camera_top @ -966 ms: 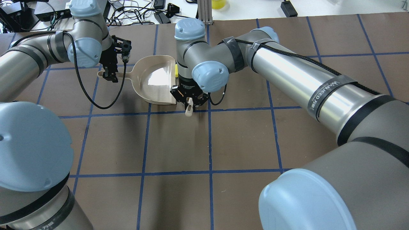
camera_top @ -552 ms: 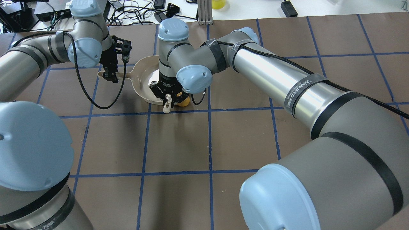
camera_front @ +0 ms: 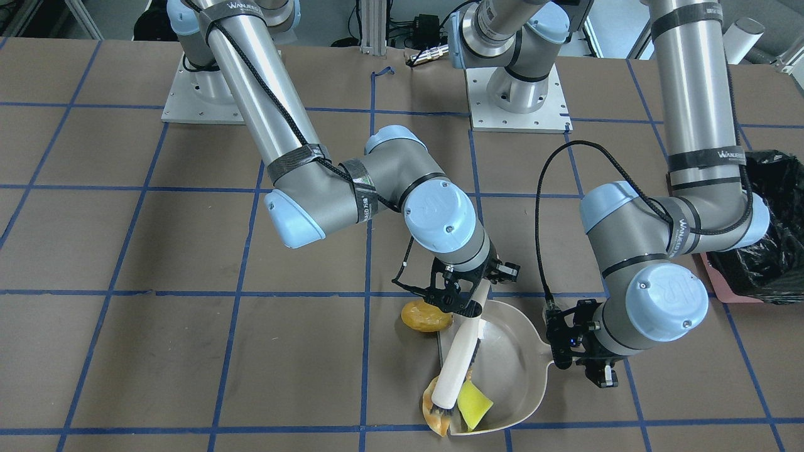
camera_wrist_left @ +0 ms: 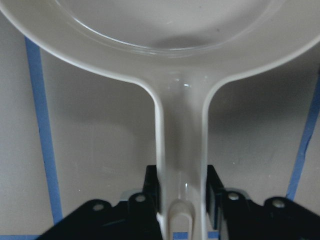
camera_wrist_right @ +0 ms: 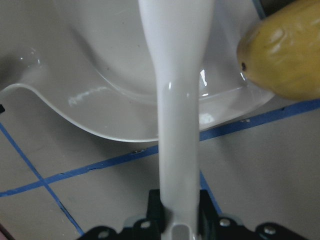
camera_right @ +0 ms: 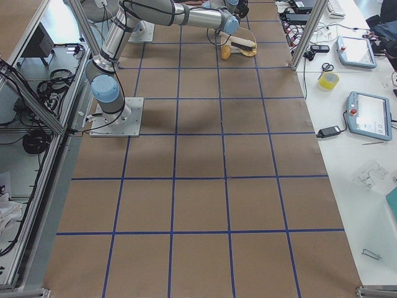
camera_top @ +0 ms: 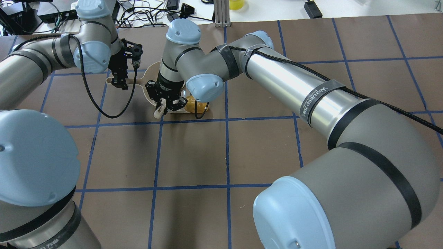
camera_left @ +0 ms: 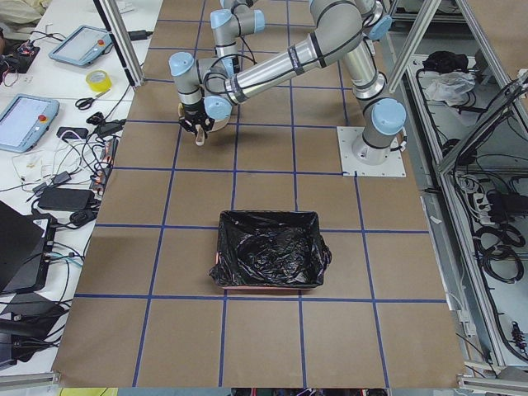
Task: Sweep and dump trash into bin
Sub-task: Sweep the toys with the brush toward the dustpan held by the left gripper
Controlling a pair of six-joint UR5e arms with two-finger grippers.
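My left gripper (camera_front: 581, 364) is shut on the handle (camera_wrist_left: 180, 150) of the beige dustpan (camera_front: 512, 367), which lies flat on the table. My right gripper (camera_front: 468, 306) is shut on a white-handled brush (camera_front: 455, 364), whose bristles rest at the pan's open lip. The yellow-green sponge wedge (camera_front: 474, 405) lies inside the pan. The tan croissant (camera_front: 433, 417) sits at the lip, partly under the bristles. The golden-brown potato lump (camera_front: 426, 316) lies on the table just outside the pan's lip and shows in the overhead view (camera_top: 193, 105). The bin (camera_front: 766, 232) stands beyond my left arm.
The bin (camera_left: 271, 260) is a pink box with a black bag, a few grid squares from the dustpan. Brown paper with blue tape lines covers the table (camera_top: 263, 148). A bench with cables and tablets (camera_right: 366, 112) runs along the far edge.
My right gripper has swept the brush leftward in the overhead view, over the dustpan. The potato lump now shows beside the pan's lip. My left gripper and the dustpan have not moved.
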